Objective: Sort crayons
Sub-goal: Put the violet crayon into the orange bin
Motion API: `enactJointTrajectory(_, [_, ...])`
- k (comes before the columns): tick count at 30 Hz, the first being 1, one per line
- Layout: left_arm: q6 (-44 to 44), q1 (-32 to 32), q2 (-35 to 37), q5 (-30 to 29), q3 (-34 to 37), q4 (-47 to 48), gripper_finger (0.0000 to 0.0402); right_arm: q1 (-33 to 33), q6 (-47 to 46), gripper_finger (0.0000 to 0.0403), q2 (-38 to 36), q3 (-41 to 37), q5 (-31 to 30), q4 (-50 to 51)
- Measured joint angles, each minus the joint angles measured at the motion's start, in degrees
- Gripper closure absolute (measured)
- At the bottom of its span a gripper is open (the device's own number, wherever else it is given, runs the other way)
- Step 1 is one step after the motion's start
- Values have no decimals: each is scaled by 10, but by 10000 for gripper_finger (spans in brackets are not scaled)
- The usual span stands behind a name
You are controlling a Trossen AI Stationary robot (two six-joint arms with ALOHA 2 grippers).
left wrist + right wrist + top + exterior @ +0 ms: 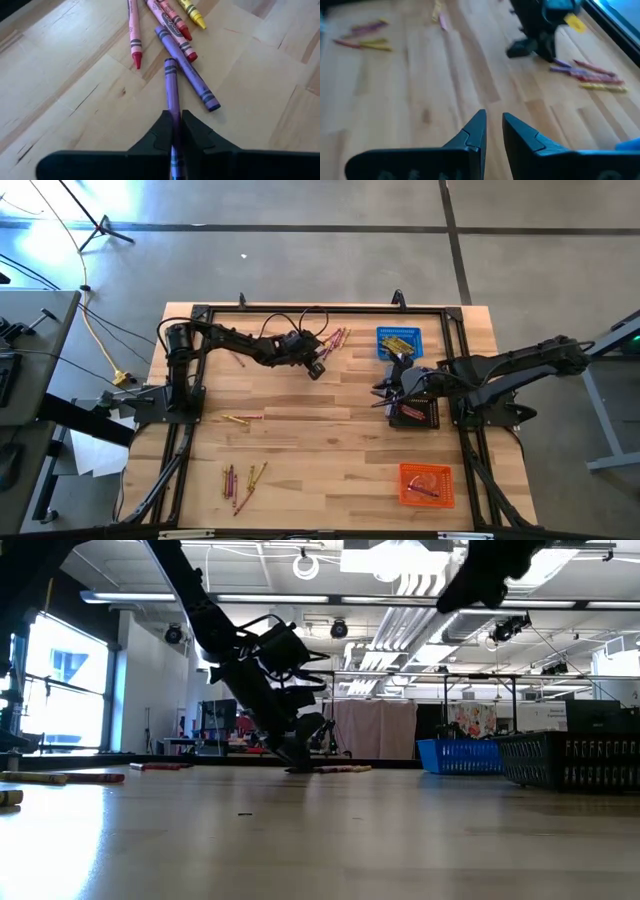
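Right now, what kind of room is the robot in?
Probably a big workshop or lab: bare pipes and lights on the ceiling, a grey concrete floor, and a wooden table with a black frame.

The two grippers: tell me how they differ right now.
The left gripper is shut on a purple crayon at the table's far edge; the right gripper holds nothing, its fingers slightly apart. The left is at the wood; the right hangs above the black basket. Both are dark two-finger grippers.
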State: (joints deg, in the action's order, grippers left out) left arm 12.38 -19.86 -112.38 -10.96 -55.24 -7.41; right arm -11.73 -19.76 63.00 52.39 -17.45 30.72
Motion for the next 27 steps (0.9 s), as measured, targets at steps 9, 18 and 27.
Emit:
enactJointTrajectory(9, [-3, 8, 65, -13, 1, -29, 401, -56, -69, 357, -1, 59, -35, 85])
enactJointTrajectory(18, [-5, 67, 86, 65, 1, -147, 401, -137, -216, 357, 0, -17, -172, 49])
enactJointTrajectory(27, [0, 129, 87, 57, 0, -229, 401, -169, -300, 356, -1, -99, -383, -15])
